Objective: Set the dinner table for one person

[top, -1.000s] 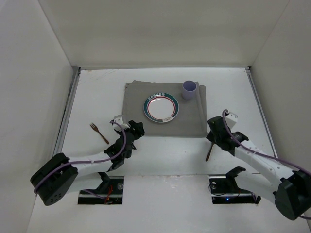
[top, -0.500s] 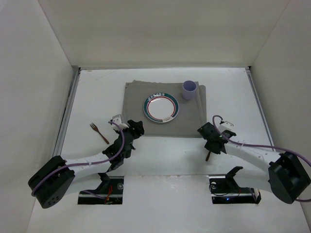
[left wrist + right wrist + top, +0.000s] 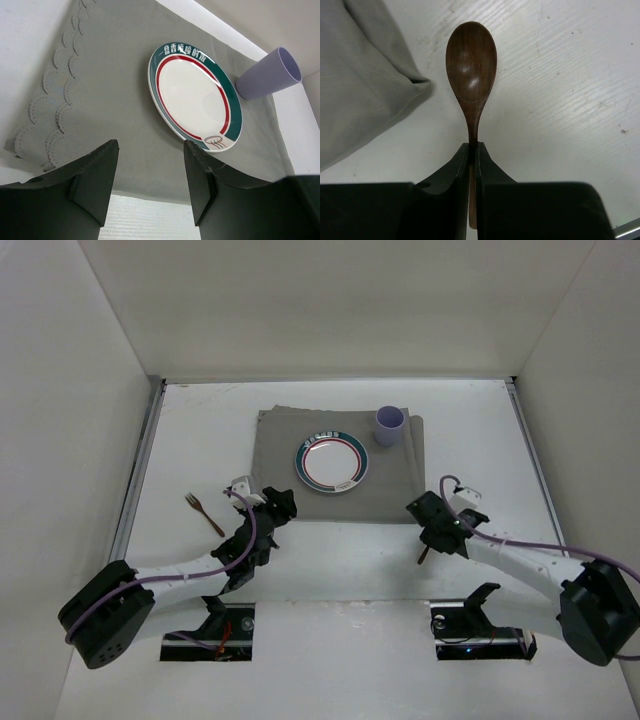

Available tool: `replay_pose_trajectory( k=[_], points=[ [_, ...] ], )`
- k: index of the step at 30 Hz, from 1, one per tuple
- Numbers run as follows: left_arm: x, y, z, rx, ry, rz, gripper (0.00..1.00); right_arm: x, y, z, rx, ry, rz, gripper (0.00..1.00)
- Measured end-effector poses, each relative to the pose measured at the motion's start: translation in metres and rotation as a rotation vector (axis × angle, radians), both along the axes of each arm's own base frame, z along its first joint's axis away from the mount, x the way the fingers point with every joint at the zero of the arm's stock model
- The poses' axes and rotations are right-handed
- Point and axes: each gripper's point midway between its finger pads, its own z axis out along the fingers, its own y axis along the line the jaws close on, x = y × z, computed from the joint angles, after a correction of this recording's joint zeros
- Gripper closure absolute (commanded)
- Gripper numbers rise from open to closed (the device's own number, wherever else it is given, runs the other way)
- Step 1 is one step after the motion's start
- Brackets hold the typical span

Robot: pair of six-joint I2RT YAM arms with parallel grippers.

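Across the whole floor of the top view lies the counter [image 3: 330,575], a matte white surface with a metal strip [image 3: 140,475] along its 9 o'clock edge and another along its 3 o'clock edge. White walls [image 3: 330,310] enclose it on three sides.

A grey cloth mat [image 3: 275,455] lies on the counter, offset from centre toward 12 o'clock. A plate [image 3: 331,464] with a green and red rim rests flat on the mat. A lilac cup [image 3: 390,426] stands upright on the mat at 2 o'clock from the plate, near it but apart.

A fork [image 3: 204,514] lies on the bare counter at 8 o'clock from the plate, well clear of the mat.

Left hand [image 3: 283,502]: positioned at the mat's 7 o'clock corner. The wrist view shows it released, fingers [image 3: 95,175] spread, nothing between them.

Right hand [image 3: 425,515]: positioned at the mat's 5 o'clock corner, clenched on the handle of a dark wooden spoon [image 3: 471,65]. The spoon's bowl faces up, just beside the mat's edge and over bare counter. Whether the spoon touches the counter cannot be determined.
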Motion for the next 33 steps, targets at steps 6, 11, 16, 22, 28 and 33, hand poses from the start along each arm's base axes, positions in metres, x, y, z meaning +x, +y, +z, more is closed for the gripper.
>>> replay_pose_trajectory(
  k=[6,11,16,22,28,33],
  points=[
    [0.0,0.0,-0.003,0.007,0.006,0.0,0.47,0.004,-0.001,0.03,0.011,-0.065,0.045,0.93],
    [0.0,0.0,-0.007,0.018,0.017,0.0,0.47,0.039,0.026,0.068,-0.045,-0.085,0.236,0.94],
    [0.0,0.0,-0.009,0.024,0.022,0.0,0.47,0.094,0.075,0.075,-0.101,-0.063,0.454,0.94],
    [0.0,0.001,-0.009,0.024,0.022,0.002,0.47,0.132,0.111,0.045,-0.148,0.009,0.623,0.94],
    [0.001,0.001,-0.009,0.024,0.022,0.005,0.47,0.144,0.112,0.022,-0.179,0.076,0.672,0.94],
    [0.001,0.001,-0.01,0.025,0.024,0.005,0.47,0.15,0.107,0.015,-0.181,0.092,0.661,0.94]
  ],
)
